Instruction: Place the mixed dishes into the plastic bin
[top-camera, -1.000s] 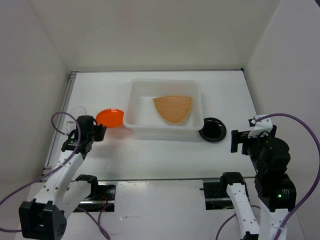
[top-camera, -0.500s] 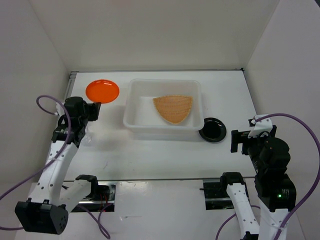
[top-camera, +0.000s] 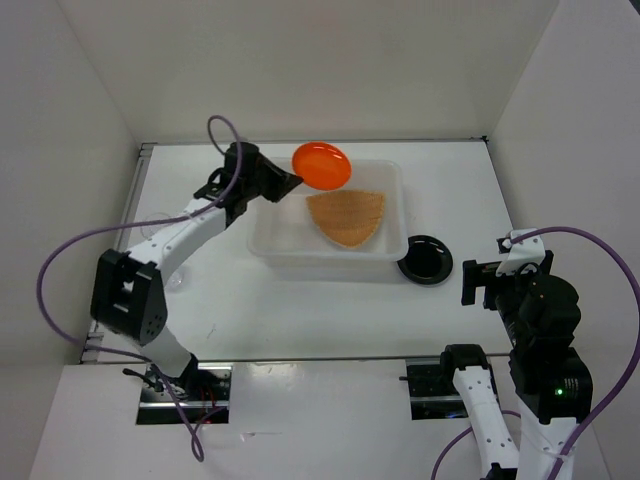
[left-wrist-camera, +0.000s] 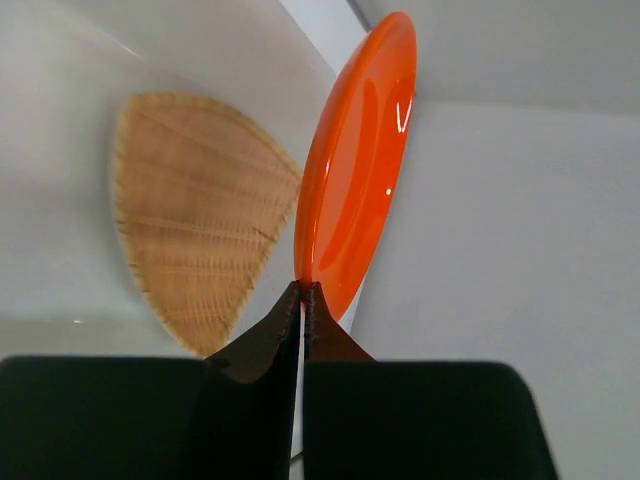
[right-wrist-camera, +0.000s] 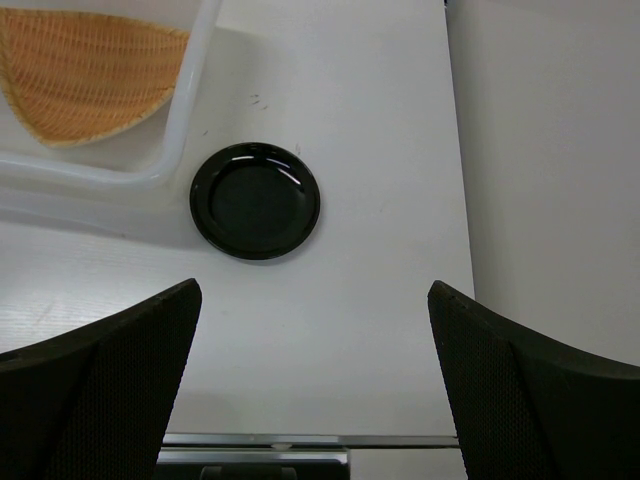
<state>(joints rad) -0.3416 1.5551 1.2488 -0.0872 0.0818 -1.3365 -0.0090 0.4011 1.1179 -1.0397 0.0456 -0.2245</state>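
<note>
Orange is what catches the eye: the small orange dish (top-camera: 321, 166) is up in the air, pinched by its rim in the left gripper (top-camera: 290, 180) above the far edge of the plastic bin (top-camera: 320, 262). From above it hides a stretch of that far rim, so I cannot tell whether it hangs inside the walls or just over the edge. In the left wrist view the two dark fingertips (left-wrist-camera: 290, 305) meet almost flush on the lowest part of the dish (left-wrist-camera: 355, 160), with only its thin lip between them. The dish stands nearly on edge there, its glossy hollow turned away from the bin.

Down on the bin floor lies the tan woven plate (top-camera: 346, 217), flat, towards the right end. The left wrist camera shows it (left-wrist-camera: 195, 215) beside the orange dish, its lower tip cut off by the finger bodies. The right wrist camera catches only a part of it (right-wrist-camera: 85, 70) behind the bin's rounded corner (right-wrist-camera: 190, 100).

The black dish (top-camera: 425, 259) sits on the table (top-camera: 300, 310) just outside the bin's near right corner. Whether it touches the wall is hard to say from above; the right wrist view (right-wrist-camera: 255, 200) suggests a thin gap. The right gripper (right-wrist-camera: 315, 370) hangs spread wide and holding nothing, nearer than that dish, with only blurred finger ends showing. The clear cup I cannot pick out against the white table.
</note>
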